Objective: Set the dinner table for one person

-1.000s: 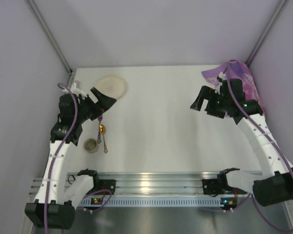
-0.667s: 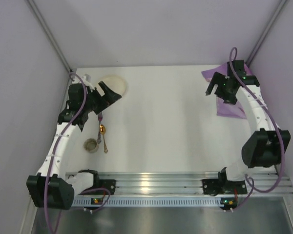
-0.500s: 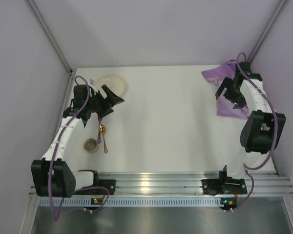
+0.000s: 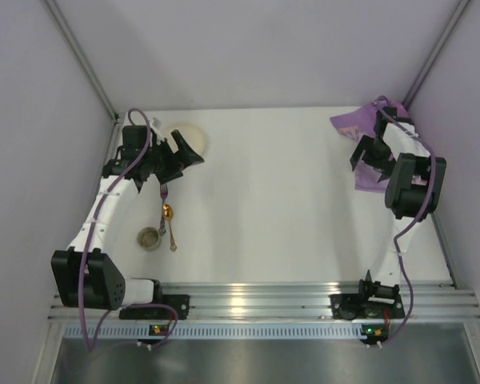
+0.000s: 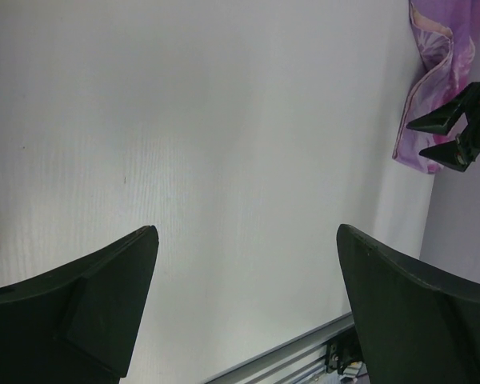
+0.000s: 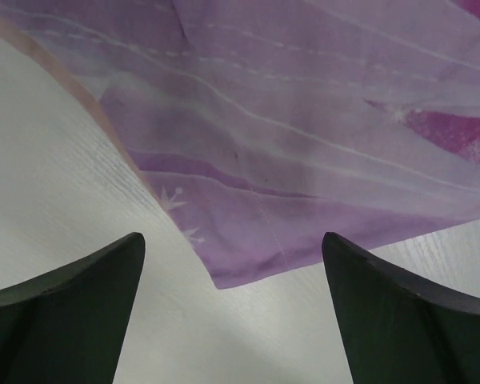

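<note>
The white dinner table (image 4: 272,200) carries a crumpled purple snowflake placemat (image 4: 368,128) at the far right. A cream plate (image 4: 190,136) lies at the far left, with a gold spoon (image 4: 167,212), another utensil (image 4: 173,234) and a small cup (image 4: 149,238) below it. My left gripper (image 4: 184,152) is open and empty beside the plate's near edge; its wrist view (image 5: 246,232) faces bare table. My right gripper (image 4: 358,155) is open and empty just above the placemat's near corner (image 6: 248,268), with a finger on each side of it (image 6: 234,238).
The metal rail (image 4: 256,300) runs along the near edge. Grey walls enclose the table on three sides, close to the placemat and the plate. The left wrist view shows the placemat (image 5: 440,72) and the right gripper (image 5: 456,132) across the table.
Only the right gripper has moved toward its side. The right gripper moved right and back, from over bare table to the placemat's corner. The left gripper shifted slightly toward the plate.
</note>
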Robot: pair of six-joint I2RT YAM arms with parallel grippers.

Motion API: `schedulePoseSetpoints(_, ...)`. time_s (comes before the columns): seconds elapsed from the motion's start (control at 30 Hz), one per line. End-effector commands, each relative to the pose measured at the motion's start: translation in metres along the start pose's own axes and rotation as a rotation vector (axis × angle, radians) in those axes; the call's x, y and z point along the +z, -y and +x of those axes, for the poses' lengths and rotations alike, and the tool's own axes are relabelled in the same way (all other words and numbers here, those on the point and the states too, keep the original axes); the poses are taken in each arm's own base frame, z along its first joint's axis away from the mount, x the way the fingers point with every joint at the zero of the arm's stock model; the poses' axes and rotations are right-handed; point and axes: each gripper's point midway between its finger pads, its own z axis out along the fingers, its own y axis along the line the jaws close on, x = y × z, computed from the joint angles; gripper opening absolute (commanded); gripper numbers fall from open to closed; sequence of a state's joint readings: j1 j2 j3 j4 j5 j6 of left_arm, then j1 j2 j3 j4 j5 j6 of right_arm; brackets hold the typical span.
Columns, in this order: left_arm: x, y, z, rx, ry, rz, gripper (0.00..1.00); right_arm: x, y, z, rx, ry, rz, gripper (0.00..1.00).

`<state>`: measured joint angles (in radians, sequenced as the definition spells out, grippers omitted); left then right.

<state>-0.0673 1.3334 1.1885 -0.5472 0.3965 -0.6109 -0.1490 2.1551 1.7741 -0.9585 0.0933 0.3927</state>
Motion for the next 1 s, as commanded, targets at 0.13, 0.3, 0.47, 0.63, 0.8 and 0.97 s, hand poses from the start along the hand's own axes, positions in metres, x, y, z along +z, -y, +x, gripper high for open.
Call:
schedulePoseSetpoints(0.13,0.002,-0.011,0.011,0.042,-0.027,-0.020,0.98,0.009,-0.007,-0.002,-0.093,0.030,0.108,0.84)
schedulePoseSetpoints(0.3,0.005,-0.014,0.014,0.045,-0.054,-0.027,0.98,0.027,-0.013,0.015,-0.109,-0.008,0.133,0.74)
schedulePoseSetpoints(0.47,0.001,-0.016,0.014,0.085,-0.064,-0.044,0.98,0.045,-0.015,0.038,-0.107,-0.074,0.108,0.43)
schedulePoseSetpoints(0.63,0.001,-0.020,0.020,0.086,-0.086,-0.057,0.98,0.050,-0.015,0.051,-0.103,-0.093,0.084,0.00)
schedulePoseSetpoints(0.8,0.003,-0.013,0.019,0.054,-0.094,-0.022,0.98,0.044,-0.007,0.064,-0.105,-0.093,0.082,0.00)
schedulePoseSetpoints(0.97,0.005,-0.014,0.019,0.049,-0.085,-0.037,0.98,0.011,-0.026,0.079,-0.144,-0.058,-0.001,0.00)
